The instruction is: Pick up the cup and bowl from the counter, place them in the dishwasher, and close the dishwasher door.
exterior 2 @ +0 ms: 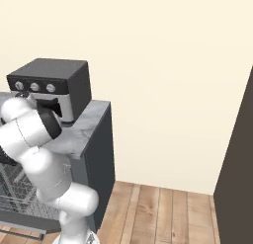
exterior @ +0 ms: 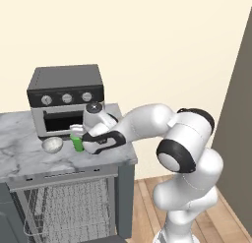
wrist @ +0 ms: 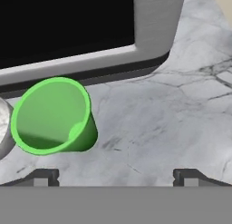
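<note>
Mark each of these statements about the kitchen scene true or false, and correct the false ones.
1. The cup stands upright on the counter, its mouth facing up. True.
2. The hand is shut on the cup. False: its fingers stand wide apart, and the cup sits off to one side of the gap, ungripped.
3. The bowl rests on the counter beside the cup, in front of the toaster oven. True.
4. The bowl is already in the dishwasher. False: it is on the counter; no dish can be seen on the wire rack.
5. The dishwasher door is closed. False: the rack is exposed below the counter.
</note>
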Controlling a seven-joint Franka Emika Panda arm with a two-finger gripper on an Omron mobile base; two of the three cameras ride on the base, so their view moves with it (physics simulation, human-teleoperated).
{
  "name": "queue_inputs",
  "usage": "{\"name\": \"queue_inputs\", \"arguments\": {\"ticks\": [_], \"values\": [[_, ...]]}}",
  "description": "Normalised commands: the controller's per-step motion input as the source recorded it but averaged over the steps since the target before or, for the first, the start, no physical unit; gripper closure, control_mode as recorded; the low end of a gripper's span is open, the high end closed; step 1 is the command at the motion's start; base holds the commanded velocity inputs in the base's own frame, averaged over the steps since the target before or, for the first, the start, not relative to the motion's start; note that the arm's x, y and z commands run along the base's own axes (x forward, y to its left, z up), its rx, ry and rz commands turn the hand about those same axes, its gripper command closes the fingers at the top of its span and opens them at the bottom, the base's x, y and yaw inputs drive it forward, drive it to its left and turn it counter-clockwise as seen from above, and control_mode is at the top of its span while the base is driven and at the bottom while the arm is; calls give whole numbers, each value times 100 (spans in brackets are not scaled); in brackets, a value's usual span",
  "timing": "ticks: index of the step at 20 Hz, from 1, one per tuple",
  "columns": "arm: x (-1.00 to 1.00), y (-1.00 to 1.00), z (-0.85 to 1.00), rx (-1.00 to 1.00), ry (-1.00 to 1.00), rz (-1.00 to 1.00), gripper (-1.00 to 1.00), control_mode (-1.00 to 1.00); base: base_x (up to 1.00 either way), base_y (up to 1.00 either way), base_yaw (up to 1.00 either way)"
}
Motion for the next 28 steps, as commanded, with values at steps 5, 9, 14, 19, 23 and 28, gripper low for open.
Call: {"name": "queue_inputs", "arguments": {"ticks": [5,9,14,19,23,28], "values": [[19,6,-10,0,0,-2,-100,-100,0,0,0],[20,3,-9,0,0,-3,-100,-100,0,0,0],[25,0,-8,0,0,-3,-100,-100,0,0,0],[26,11,-25,0,0,-1,-100,-100,0,0,0],[24,21,-35,0,0,0,-100,-100,0,0,0],[24,17,-24,0,0,0,-100,-100,0,0,0]]}}
